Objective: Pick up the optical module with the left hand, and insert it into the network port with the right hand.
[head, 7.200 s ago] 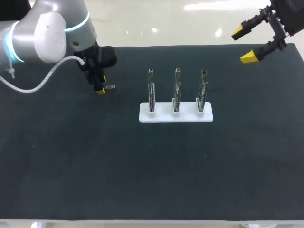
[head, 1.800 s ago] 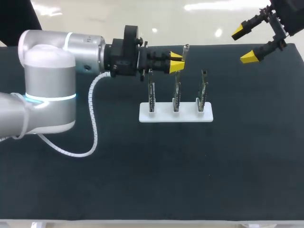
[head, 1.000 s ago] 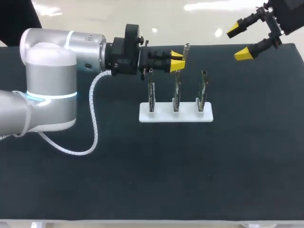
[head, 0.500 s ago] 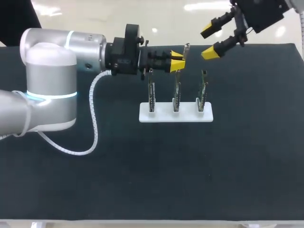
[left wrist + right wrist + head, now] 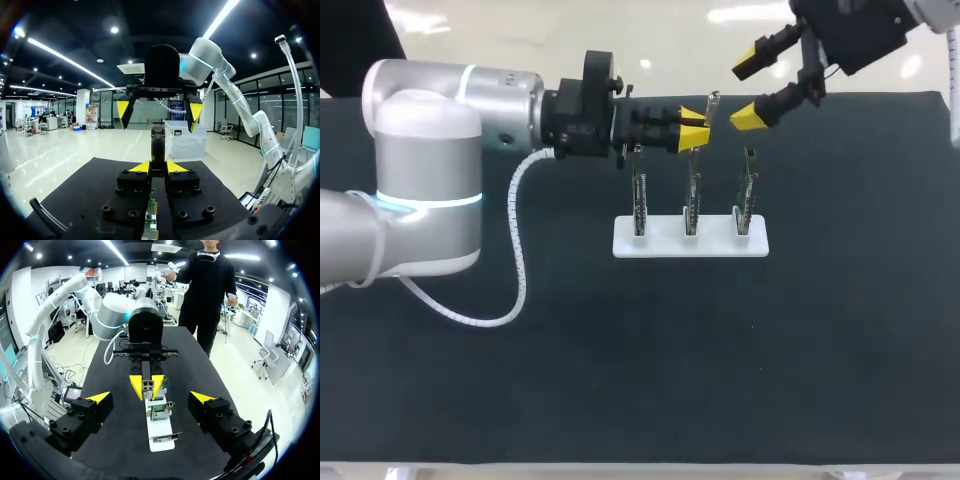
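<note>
I can read no text, label, number or sign on my surface (image 5: pixel 620 350). The three boards (image 5: pixel 691 190) standing in the white stand (image 5: pixel 665 240) are too small for me to make out any marking on them, both from above and from my wrists.

optical module (image 5: pixel 713 101) over three boards (image 5: pixel 691 195) standing in rack (image 5: pixel 663 240).
</note>
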